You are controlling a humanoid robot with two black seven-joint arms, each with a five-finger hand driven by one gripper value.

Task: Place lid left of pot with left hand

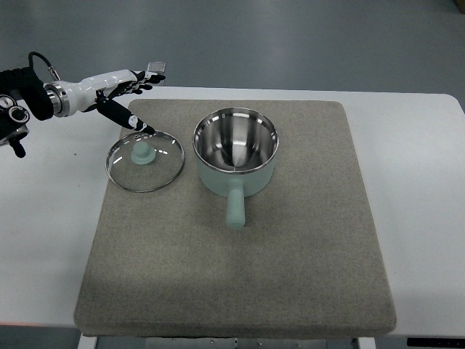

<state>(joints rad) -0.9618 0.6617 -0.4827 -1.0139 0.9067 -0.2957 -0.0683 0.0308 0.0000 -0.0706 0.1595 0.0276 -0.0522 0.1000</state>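
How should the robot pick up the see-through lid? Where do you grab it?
Probably by the pale green knob in the middle of the glass lid, coming straight down from above. The lid lies flat on the grey mat, so its thin rim is hard to get under, while the knob sticks up for fingers to pinch.

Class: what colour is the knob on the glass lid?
Pale mint green knob, matching the pot; top view.

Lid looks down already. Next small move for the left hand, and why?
Probably withdraw the left hand up and left, off the mat. The glass lid lies flat, knob up, left of the open pot. The fingers are spread and hold nothing, one fingertip over the lid's far rim.
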